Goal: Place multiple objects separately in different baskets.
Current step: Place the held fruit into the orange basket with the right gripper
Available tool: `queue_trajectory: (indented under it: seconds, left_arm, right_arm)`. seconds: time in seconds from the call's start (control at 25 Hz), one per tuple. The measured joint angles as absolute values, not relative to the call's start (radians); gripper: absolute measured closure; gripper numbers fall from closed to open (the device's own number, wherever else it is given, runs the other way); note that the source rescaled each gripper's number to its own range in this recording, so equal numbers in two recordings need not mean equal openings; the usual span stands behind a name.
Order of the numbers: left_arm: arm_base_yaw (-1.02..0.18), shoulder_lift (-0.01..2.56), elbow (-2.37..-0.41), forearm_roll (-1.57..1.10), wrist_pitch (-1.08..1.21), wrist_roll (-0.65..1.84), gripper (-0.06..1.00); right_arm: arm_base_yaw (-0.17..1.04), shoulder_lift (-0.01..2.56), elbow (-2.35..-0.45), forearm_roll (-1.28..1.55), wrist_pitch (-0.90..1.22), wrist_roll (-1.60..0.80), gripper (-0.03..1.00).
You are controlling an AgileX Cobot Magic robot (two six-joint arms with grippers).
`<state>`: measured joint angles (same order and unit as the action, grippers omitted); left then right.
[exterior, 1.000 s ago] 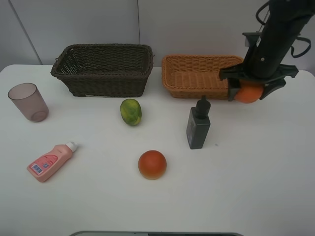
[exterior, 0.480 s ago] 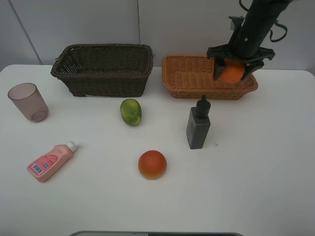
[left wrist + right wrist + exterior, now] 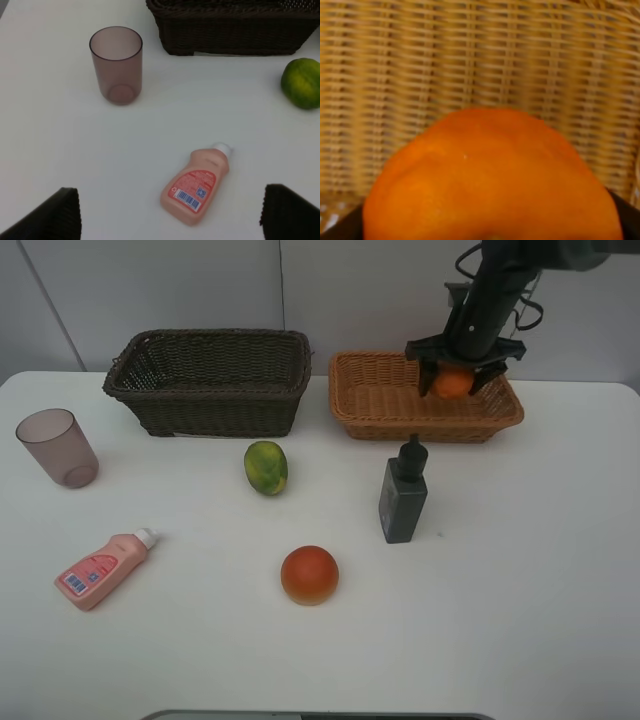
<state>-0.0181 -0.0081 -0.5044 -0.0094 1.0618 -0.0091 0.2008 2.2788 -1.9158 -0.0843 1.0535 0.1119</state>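
At the bench (image 3: 500, 600) back edge, over the tan basket (image 3: 380, 426), right end effector (image 3: 453, 386) pinches the tangerine (image 3: 452, 383); dropped high, it could bounce out.

Right arm (image 3: 492, 295), all matte black: a round tube, black cables (image 3: 530, 308) looping off its side. Left pincer (image 3: 170, 220): fingers (image 3: 47, 217) dark, finely ribbed, blocky.
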Motion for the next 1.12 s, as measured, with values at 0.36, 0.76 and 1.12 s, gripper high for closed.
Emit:
queue_trajectory:
  seconds: [0.36,0.76,1.12]
  left_arm:
    - [-0.018,-0.008,-0.504,-0.009,1.062,-0.009,0.03]
    - [-0.018,-0.008,-0.504,-0.009,1.062,-0.009,0.03]
    - [-0.018,-0.008,-0.504,-0.009,1.062,-0.009,0.03]
  right_arm:
    - [0.201,2.354,-1.925,-0.088,0.958,0.112,0.33]
    - [0.201,2.362,-1.927,-0.088,0.945,0.112,0.33]
    - [0.201,2.362,-1.927,-0.088,0.945,0.112,0.0]
